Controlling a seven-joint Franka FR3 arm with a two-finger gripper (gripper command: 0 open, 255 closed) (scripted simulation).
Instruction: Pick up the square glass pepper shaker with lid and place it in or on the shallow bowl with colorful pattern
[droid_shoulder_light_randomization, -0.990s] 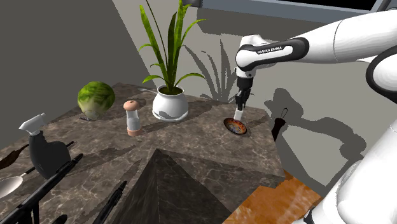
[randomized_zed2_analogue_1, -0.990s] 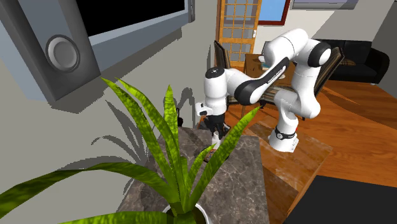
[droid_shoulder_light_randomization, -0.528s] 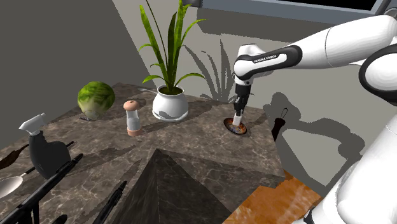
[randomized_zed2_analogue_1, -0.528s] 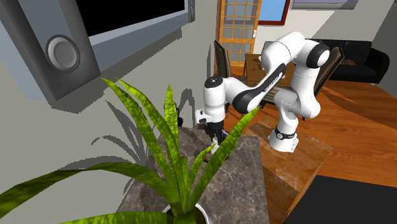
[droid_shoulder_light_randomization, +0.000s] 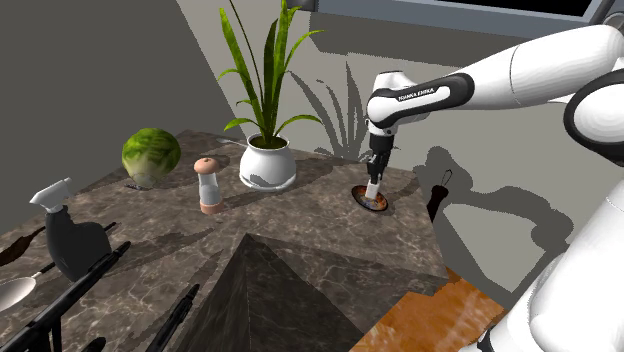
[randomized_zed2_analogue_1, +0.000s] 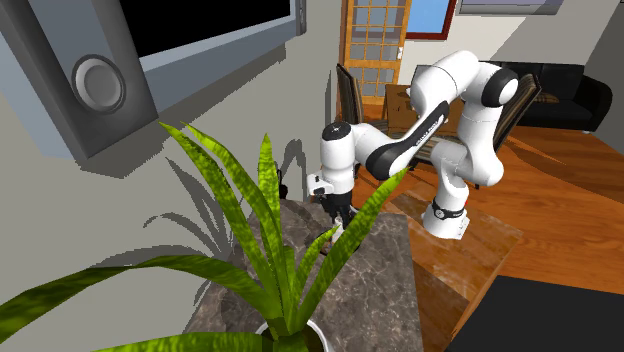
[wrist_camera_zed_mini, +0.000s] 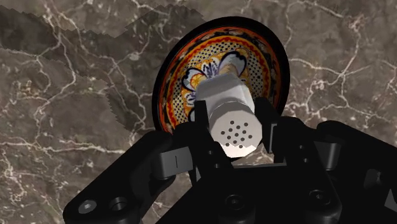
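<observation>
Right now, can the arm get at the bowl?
Probably yes: the end effector, shut on the shaker, hangs right over the bowl, with nothing else in the way.

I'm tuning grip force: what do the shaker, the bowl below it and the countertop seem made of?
Shaker: drawn plain matte white, lid with holes; material unclear. Bowl: likely glazed ceramic, painted floral pattern, dark rim. Countertop: dark marble look, pale veins.
</observation>
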